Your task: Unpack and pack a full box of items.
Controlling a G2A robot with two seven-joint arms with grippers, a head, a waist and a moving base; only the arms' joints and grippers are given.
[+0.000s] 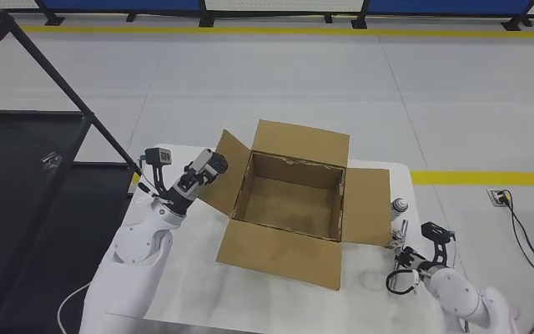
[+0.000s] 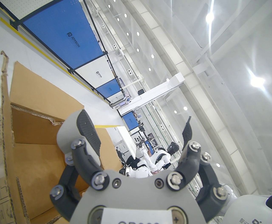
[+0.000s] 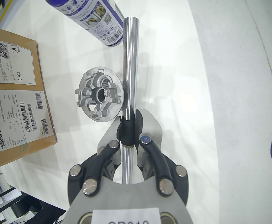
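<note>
The right gripper (image 3: 129,124) is closed narrow on a polished steel rod (image 3: 130,63), its black pads (image 3: 139,123) pressing either side of the shaft. Just beside the rod, ahead of the fingers, lies a grey cast metal hub (image 3: 98,97); the right wrist view makes out its lugs round a central bore. Past the rod's far end is a blue-and-white spray can (image 3: 95,19). To the left of the hub lies a labelled flap (image 3: 21,95). The top view gives the whole cardboard box (image 1: 288,204), open on the white table (image 1: 367,292), flaps spread, brown floor showing. Across it the left gripper (image 2: 138,131) is spread wide, holding nothing, beside the far flap.
</note>
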